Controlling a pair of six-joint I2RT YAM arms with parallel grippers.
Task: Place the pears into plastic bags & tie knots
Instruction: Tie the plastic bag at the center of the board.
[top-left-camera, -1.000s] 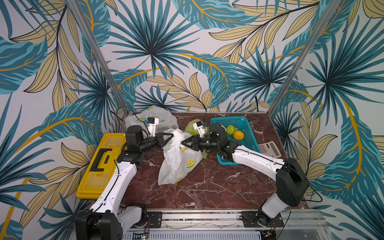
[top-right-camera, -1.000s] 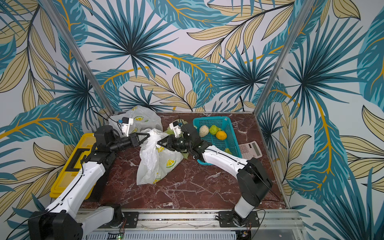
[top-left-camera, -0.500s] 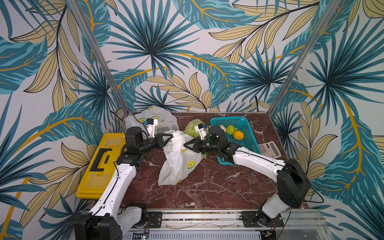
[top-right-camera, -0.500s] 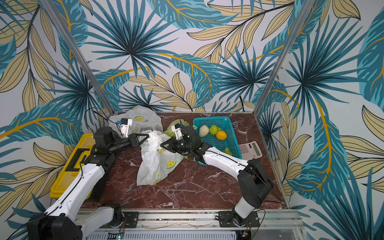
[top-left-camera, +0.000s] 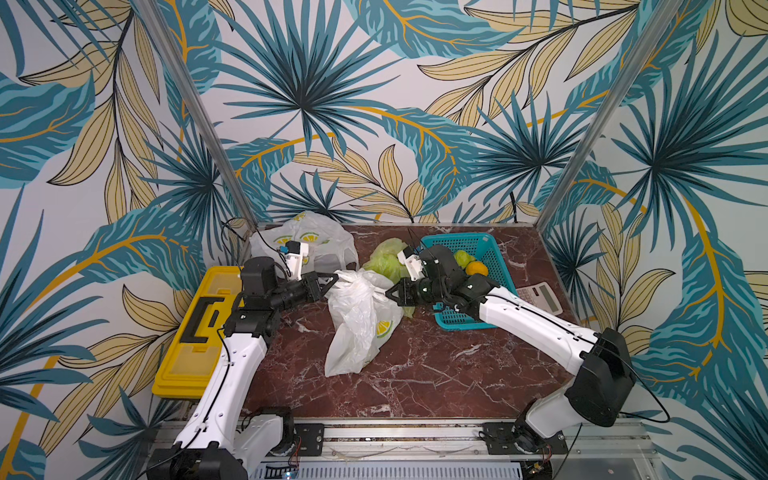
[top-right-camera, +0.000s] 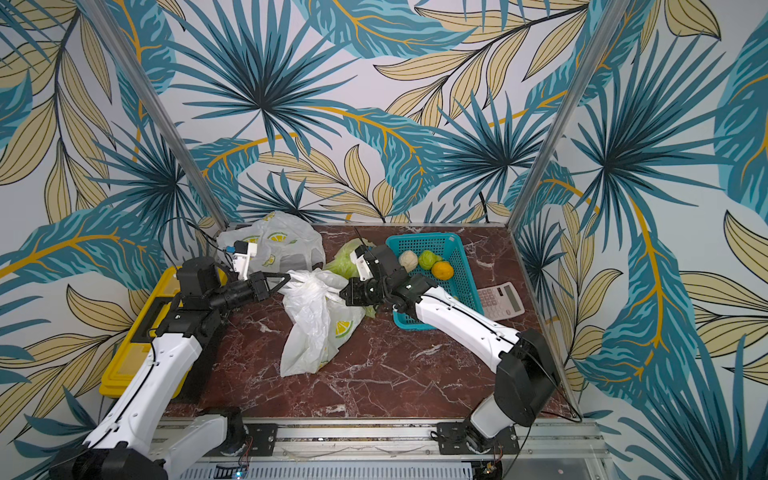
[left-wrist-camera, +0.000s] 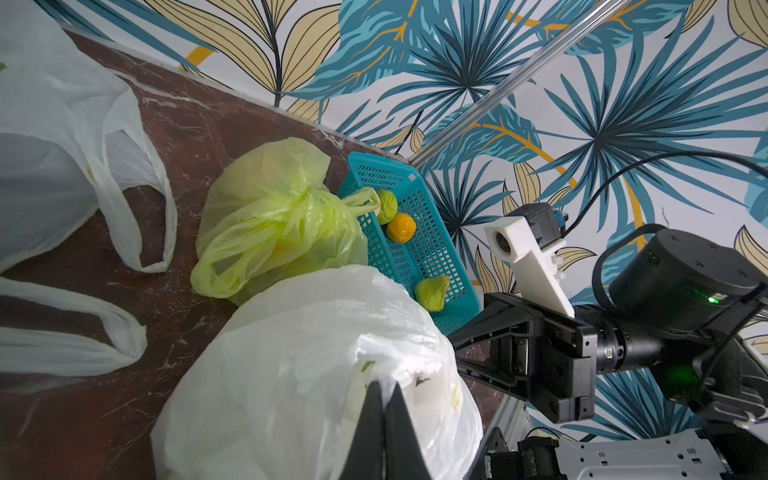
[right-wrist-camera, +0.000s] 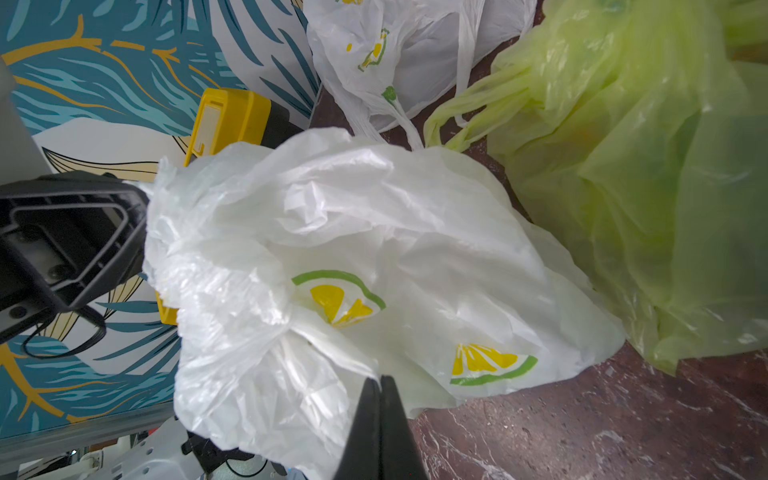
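Drawn back a little toward the basket (top-left-camera: 494, 245), the right gripper (top-left-camera: 388, 293) now pinches one side of the white lemon-print bag (top-left-camera: 361, 320) at its top, fingers (right-wrist-camera: 363, 436) pressed shut on the plastic. The left gripper (top-left-camera: 333, 280) is clamped on the opposite side. The bag's mouth is stretched between the two tips and its body slumps on the table (top-left-camera: 436, 365). Behind it sit a yellow-green bag (top-left-camera: 384, 262) and a second white bag (top-left-camera: 320, 239). A green pear (top-right-camera: 428, 259) and a cream pear (top-right-camera: 408, 259) lie in the basket.
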